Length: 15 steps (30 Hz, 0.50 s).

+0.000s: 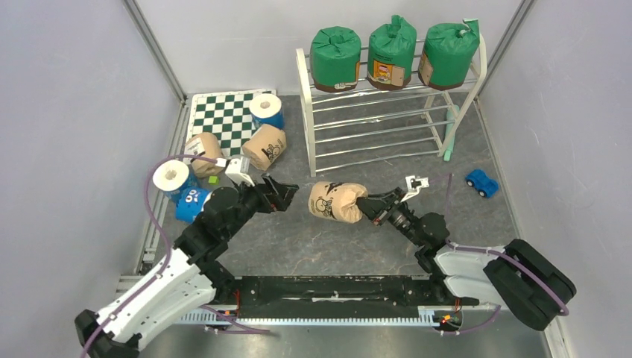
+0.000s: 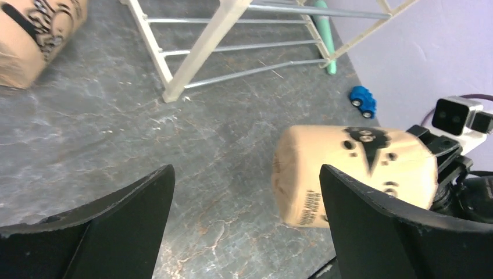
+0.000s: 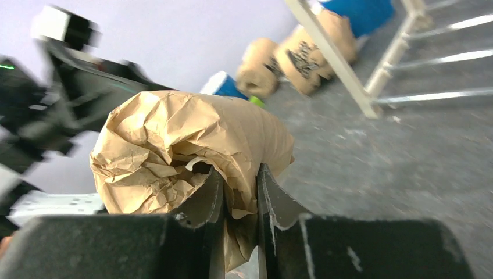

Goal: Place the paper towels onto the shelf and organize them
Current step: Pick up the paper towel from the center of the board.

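My right gripper [image 1: 365,203] is shut on the crumpled end of a tan paper towel roll [image 1: 333,200], held above the floor in mid-table; it shows in the right wrist view [image 3: 192,145] and the left wrist view [image 2: 354,168]. My left gripper [image 1: 287,192] is open and empty, just left of that roll. Three green rolls [image 1: 390,52] stand on the top tier of the white shelf [image 1: 384,112]. Two tan rolls [image 1: 264,146] lie at the left, with a blue-and-white roll [image 1: 266,110] on the mat and two more [image 1: 176,177] near the left wall.
A green-and-white checkered mat [image 1: 227,115] lies at the back left. A small blue toy car [image 1: 482,183] sits right of the shelf. The shelf's lower rod tiers hold nothing. Grey walls close in on both sides.
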### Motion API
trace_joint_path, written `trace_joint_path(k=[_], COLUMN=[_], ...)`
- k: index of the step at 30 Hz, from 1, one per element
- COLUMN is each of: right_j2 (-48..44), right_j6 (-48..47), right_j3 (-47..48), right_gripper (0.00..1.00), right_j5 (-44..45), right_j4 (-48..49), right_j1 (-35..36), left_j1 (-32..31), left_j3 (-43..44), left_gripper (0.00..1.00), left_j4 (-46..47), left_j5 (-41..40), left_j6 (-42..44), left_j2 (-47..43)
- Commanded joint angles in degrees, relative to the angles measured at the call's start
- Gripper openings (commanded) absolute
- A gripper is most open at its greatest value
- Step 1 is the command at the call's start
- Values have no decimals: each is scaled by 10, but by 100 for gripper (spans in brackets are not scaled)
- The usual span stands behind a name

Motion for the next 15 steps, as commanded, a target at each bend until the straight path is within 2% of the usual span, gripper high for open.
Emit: trace_joint_path(k=[1, 2, 3, 6, 8, 15], right_j2=[44, 64, 77, 88, 78, 43], right_j6=[124, 146, 169, 156, 146, 131], right_j3=[-3, -3, 3, 27, 24, 44], right_gripper=[0, 0, 0, 0, 0, 0], right_j5=[-86, -90, -97, -129, -114, -102], right_j4=[336, 389, 401, 402, 401, 401], right_j1=[-26, -31, -36, -38, -37, -45], left_j1=[71, 78, 83, 85, 85, 85], left_j3=[-65, -77, -89, -103, -104, -112], left_gripper=[100, 100, 100, 100, 100, 100], left_j4=[190, 228, 258, 342, 378, 397], left_j5=[227, 251, 268, 309, 331, 345], left_j6=[-87, -105, -121, -148, -159, -196], left_j2=[-7, -2, 2, 14, 21, 42])
